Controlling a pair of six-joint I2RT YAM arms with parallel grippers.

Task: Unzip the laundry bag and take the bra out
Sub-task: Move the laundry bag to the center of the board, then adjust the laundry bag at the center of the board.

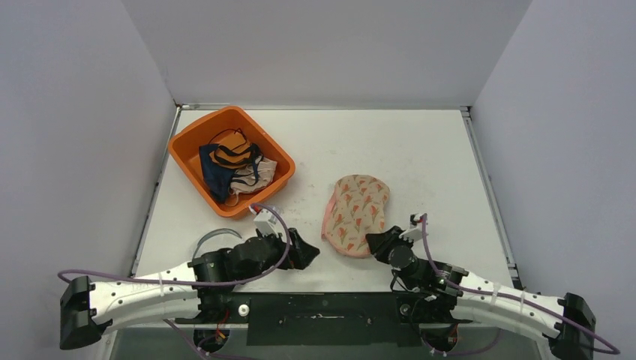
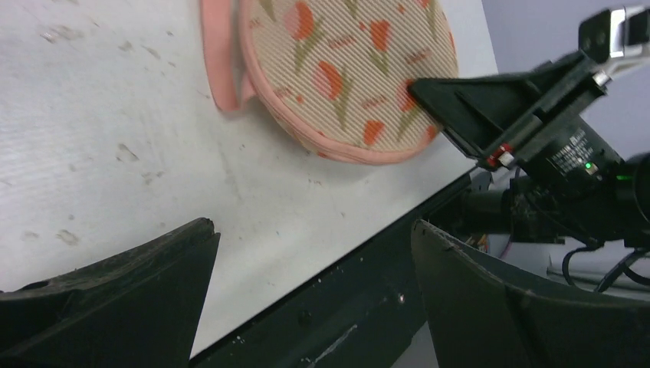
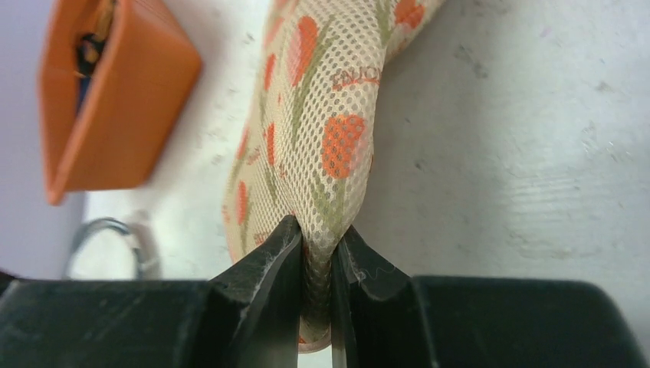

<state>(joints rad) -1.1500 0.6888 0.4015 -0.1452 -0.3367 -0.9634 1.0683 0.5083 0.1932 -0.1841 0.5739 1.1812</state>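
Note:
The laundry bag [image 1: 358, 214] is a rounded beige mesh pouch with orange tulips and pink trim, lying on the white table [image 1: 420, 157] right of centre. It looks zipped shut; the bra is hidden. My right gripper [image 1: 377, 244] is shut on the bag's near edge, the mesh pinched between the fingers [image 3: 319, 249]. My left gripper [image 1: 307, 252] is open and empty, low over the table's near edge, to the left of the bag [image 2: 345, 69]; its fingers [image 2: 146, 268] stand wide apart.
An orange bin [image 1: 192, 139] with dark blue, orange and beige garments stands at the back left, also showing in the right wrist view [image 3: 123, 100]. A grey cable loop [image 1: 214, 237] lies by the left arm. The black mounting rail [image 1: 322, 307] runs along the near edge.

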